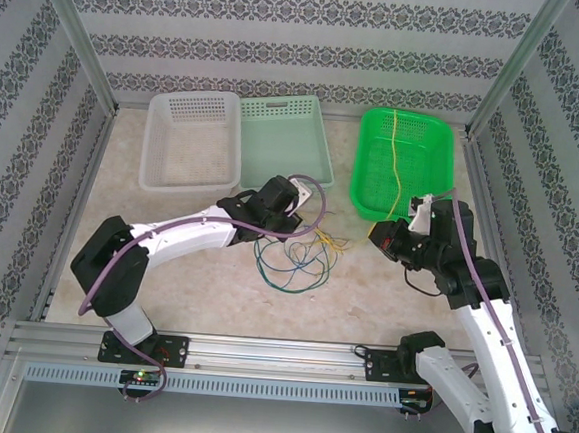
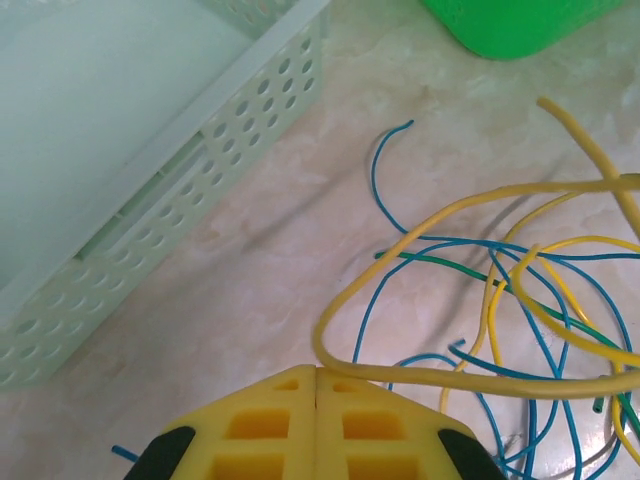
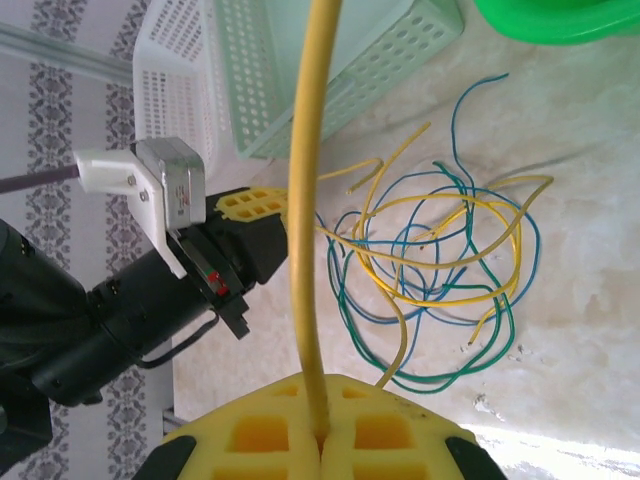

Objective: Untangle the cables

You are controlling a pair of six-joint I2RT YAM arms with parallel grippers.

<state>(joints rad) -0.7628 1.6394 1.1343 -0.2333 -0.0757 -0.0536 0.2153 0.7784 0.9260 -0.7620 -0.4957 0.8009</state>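
At the right of the table (image 1: 193,289), the right gripper (image 3: 320,388) is clamped on a yellow cable (image 3: 308,200), which runs up from its pads and across the green basket (image 1: 408,114). The left gripper (image 2: 317,375) has its pads pressed together, with a yellow loop (image 2: 420,375) across their tips; I cannot tell whether they pinch it. Beyond, the cables (image 3: 430,270), yellow, blue and green, lie tangled on the table, near the pale green basket (image 2: 250,110) and the white basket (image 1: 193,101) beside it.

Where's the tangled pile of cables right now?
In the top view, the tangled cables lie on the table near its middle, between the two arms and just in front of the mint-green basket.
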